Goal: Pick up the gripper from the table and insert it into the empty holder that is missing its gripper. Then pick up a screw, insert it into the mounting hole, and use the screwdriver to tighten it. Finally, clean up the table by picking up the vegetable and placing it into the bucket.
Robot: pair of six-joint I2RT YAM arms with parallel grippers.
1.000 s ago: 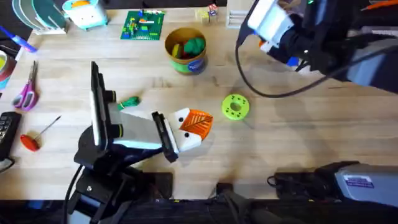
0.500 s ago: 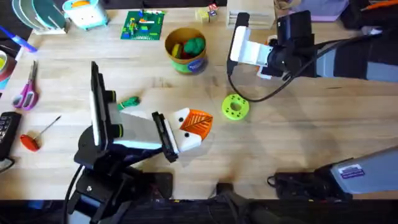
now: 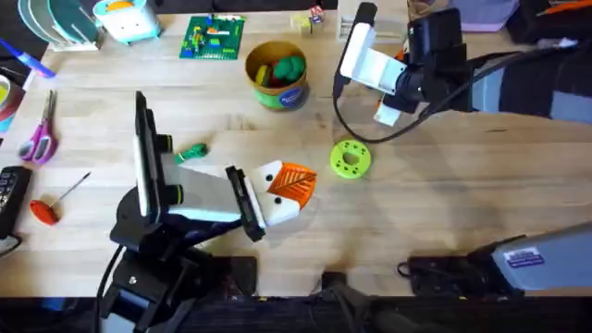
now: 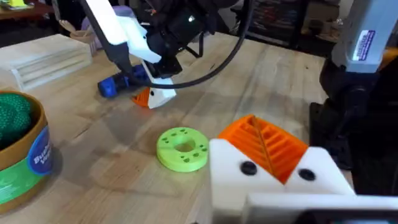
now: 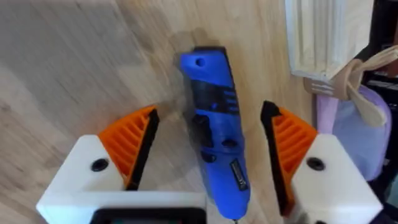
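The right gripper's (image 5: 208,155) orange-padded fingers (image 5: 130,146) are spread wide to either side of the blue screwdriver (image 5: 214,155), which is laid flat on the surface (image 5: 74,74), its long axis running between them.

The surface (image 3: 444,185) is pale blond wood with a fine grain. At the upper middle of the overhead view the bucket (image 3: 277,74) is yellow-tan with a blue label. Toward the left, the vegetable (image 3: 192,153) is bright green. A lime-green disc (image 3: 350,158) with small holes sits near the centre. The screwdriver (image 5: 214,130) is vivid blue with dark markings. The right gripper (image 5: 208,146) has white blocks and orange ribbed pads; the left gripper (image 4: 273,158) matches, white with orange ribs and dark screw heads.
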